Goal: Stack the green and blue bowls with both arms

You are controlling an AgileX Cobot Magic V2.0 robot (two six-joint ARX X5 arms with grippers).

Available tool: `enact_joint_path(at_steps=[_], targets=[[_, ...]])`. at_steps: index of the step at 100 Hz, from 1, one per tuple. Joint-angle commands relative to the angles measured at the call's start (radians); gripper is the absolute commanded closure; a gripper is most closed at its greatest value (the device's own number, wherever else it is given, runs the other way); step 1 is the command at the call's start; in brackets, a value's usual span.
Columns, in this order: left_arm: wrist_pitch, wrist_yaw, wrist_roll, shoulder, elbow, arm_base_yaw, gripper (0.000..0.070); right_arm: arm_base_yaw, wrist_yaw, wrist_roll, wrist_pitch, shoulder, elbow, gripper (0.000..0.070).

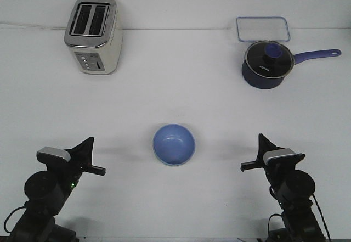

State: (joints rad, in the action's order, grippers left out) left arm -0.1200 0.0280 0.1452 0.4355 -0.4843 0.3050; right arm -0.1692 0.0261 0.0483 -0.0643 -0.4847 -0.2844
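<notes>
A light blue bowl [173, 144] sits upright at the middle of the white table [181, 88], between the two arms. A paler rim shows along its near edge; I cannot tell if the green bowl lies under it, and no separate green bowl shows. My left gripper [90, 141] is held well above the table at the near left, well apart from the bowl, its fingers together and empty. My right gripper [260, 138] is held above the table at the near right, likewise apart from the bowl, with fingers together and empty.
A cream two-slot toaster [93, 34] stands at the far left. A dark navy saucepan [267, 65] with a glass lid and long blue handle stands at the far right. A clear rectangular lid or tray [262, 29] lies behind it.
</notes>
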Motion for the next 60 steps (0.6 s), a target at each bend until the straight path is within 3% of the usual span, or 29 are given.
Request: enact_joint_path(at_steps=[1, 41, 60], targets=[[0.010, 0.002, -0.001, 0.001, -0.008, 0.003, 0.0689, -0.002, 0.000, 0.002, -0.011, 0.000, -0.007, 0.0698], [0.016, 0.002, -0.001, 0.000, -0.008, 0.003, 0.0690, -0.002, 0.000, 0.002, -0.011, 0.000, -0.007, 0.0698], [0.065, 0.003, -0.058, -0.040, 0.014, -0.019, 0.0689, -0.002, 0.000, 0.002, -0.011, 0.000, -0.007, 0.0698]])
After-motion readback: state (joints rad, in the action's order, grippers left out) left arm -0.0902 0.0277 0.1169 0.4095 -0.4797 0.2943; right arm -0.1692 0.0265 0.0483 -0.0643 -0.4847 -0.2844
